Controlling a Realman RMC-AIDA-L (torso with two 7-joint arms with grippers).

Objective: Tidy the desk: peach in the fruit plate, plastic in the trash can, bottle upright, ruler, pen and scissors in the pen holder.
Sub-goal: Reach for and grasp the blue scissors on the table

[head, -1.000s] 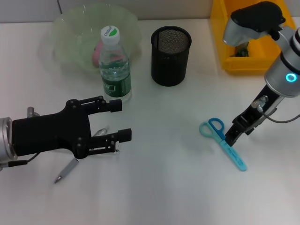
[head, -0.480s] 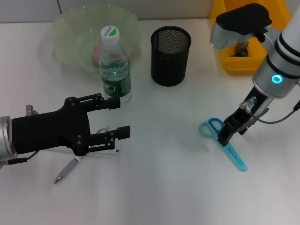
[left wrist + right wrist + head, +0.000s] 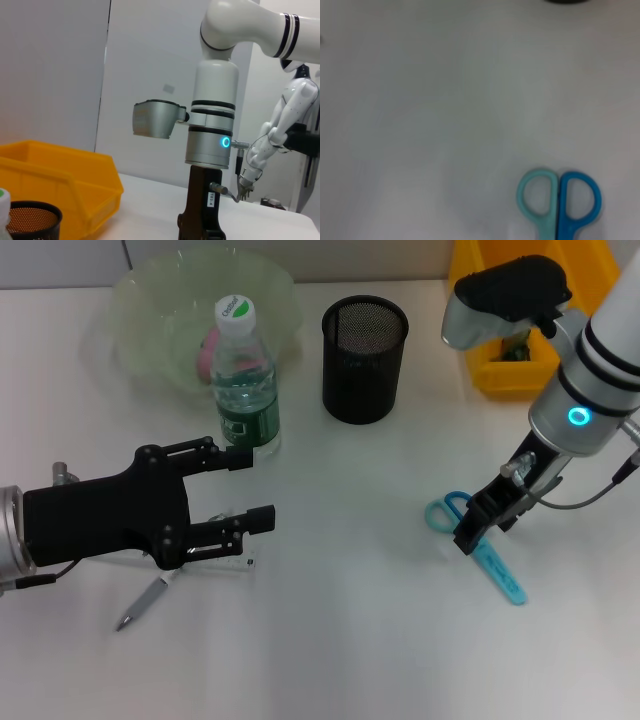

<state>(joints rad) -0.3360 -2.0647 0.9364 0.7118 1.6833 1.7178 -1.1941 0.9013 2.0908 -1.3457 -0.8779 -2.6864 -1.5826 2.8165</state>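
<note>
In the fruit plate (image 3: 140, 310), peach (image 3: 207, 350), pen holder (image 3: 364, 360) apart

The desk (image 3: 340, 640) is plain white, and on it lie scissors (image 3: 478, 540) with one teal and one blue handle loop and a grey pen (image 3: 140, 604). The bottle (image 3: 243, 380) is clear with a green label and a white-and-green cap, beside a pale green translucent fruit plate (image 3: 150, 300) holding a pink peach (image 3: 206, 350). The pen holder (image 3: 365, 358) is black mesh, the bin (image 3: 500, 370) is yellow, and the left gripper (image 3: 245, 490) is black.
</note>
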